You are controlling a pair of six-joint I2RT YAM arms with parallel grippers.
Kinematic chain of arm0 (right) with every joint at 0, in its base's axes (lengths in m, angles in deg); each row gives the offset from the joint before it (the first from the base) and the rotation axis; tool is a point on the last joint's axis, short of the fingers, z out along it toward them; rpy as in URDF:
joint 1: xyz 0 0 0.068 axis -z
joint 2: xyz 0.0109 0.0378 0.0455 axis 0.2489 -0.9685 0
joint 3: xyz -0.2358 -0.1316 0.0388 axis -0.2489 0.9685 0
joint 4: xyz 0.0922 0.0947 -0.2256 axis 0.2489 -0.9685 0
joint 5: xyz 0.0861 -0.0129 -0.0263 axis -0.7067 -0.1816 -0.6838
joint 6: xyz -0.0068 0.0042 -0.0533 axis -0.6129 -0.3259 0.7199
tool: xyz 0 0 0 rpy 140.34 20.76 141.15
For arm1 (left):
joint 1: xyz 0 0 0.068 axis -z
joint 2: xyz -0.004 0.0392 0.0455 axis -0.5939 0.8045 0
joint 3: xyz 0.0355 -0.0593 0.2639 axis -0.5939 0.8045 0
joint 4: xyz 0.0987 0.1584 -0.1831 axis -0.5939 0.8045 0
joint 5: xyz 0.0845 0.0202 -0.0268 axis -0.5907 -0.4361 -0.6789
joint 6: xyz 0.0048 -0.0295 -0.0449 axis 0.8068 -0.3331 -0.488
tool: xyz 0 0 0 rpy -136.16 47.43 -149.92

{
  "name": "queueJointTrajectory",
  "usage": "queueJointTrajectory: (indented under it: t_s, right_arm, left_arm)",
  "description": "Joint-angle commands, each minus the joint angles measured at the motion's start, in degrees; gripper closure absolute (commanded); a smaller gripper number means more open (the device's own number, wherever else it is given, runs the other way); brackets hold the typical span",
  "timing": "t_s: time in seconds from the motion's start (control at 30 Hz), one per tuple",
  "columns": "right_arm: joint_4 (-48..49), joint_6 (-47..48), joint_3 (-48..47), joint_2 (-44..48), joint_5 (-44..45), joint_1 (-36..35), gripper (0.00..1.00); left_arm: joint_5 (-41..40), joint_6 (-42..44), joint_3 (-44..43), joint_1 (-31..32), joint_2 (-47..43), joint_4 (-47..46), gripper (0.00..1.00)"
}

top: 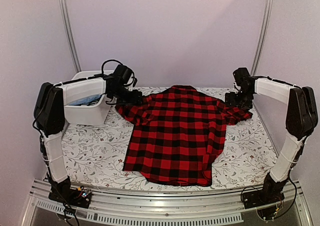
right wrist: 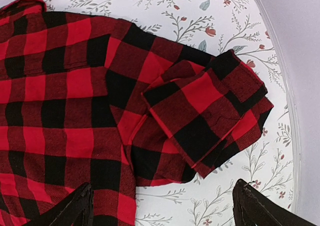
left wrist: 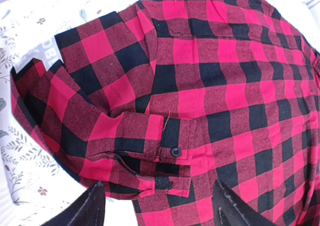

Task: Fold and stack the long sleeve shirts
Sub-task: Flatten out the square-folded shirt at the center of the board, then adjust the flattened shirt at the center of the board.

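A red-and-black checked long sleeve shirt point(top: 177, 136) lies flat on the floral table cloth, collar at the back, both sleeves folded in short near the shoulders. My left gripper point(top: 134, 99) hovers over the shirt's left folded sleeve; in the left wrist view the buttoned cuff point(left wrist: 165, 153) lies below the open left gripper point(left wrist: 160, 211), and nothing sits between its fingers. My right gripper point(top: 239, 102) hangs above the right folded sleeve point(right wrist: 210, 111); in the right wrist view the right gripper point(right wrist: 162, 211) stands wide open over cloth edge and table.
A white plastic bin point(top: 86, 111) with bluish cloth point(top: 86, 100) inside stands at the back left, close to the left arm. The table's right rim point(right wrist: 290, 101) runs near the right sleeve. Grey walls and two metal posts point(top: 68, 28) close the back.
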Motion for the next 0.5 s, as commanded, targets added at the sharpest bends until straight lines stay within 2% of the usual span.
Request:
queueJointTrajectory:
  t_s: [0.0,0.23,0.47]
  right_arm:
    - [1.0,-2.8,4.3,3.7,0.8,-2.9,0.05]
    - [0.5,-4.2,9.3,6.4,2.8,-3.0,0.05]
    - [1.3,-5.7,16.1,12.8,-0.9,-3.2,0.07]
  left_arm:
    - [-1.2,0.2,2.4,0.3,-1.3,-0.5,0.25]
    - [-3.0,-1.1,4.1,-0.3,-1.5,0.7,0.23]
    - [-4.7,-0.3,7.4,-0.3,-5.2,2.0,0.18]
